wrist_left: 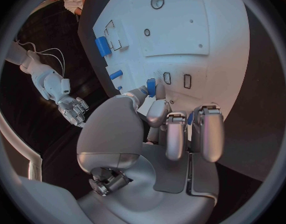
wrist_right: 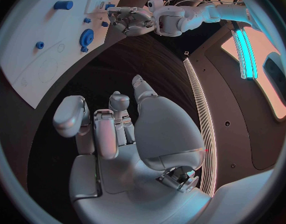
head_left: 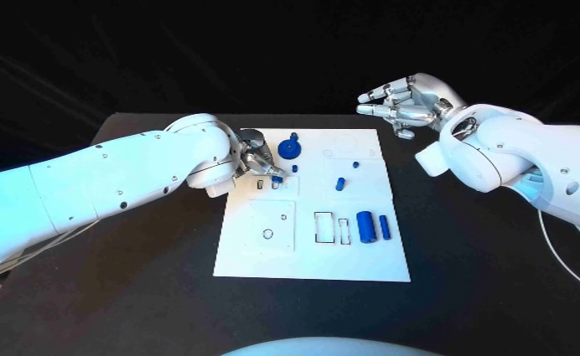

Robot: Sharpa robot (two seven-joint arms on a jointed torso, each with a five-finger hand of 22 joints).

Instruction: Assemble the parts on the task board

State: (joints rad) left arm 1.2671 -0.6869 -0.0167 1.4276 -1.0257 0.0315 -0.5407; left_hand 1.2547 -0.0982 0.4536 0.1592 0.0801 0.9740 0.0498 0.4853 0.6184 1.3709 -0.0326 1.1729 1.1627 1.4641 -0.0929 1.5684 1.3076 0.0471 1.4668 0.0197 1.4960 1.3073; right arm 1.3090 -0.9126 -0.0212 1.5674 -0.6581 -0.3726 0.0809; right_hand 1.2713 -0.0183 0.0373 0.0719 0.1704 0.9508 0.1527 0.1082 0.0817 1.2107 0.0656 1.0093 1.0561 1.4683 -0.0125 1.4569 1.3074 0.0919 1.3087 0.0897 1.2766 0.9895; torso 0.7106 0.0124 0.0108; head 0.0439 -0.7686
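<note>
Pinching a small blue plastic peg (wrist_left: 151, 87) between fingertips, the left hand (head_left: 257, 162) works low over the left edge of the flat white task board (head_left: 363, 264), close to two small slots there. The right hand (head_left: 405, 101) hovers off the board's far right corner, fingers loosely curled in on nothing. The peg looks light, rigid and smooth, so likely slippery; a hold across its short sides seems safest. A blue toothed gear (head_left: 290, 149) and blue cylinders (head_left: 365, 227) lie on the board.
</note>
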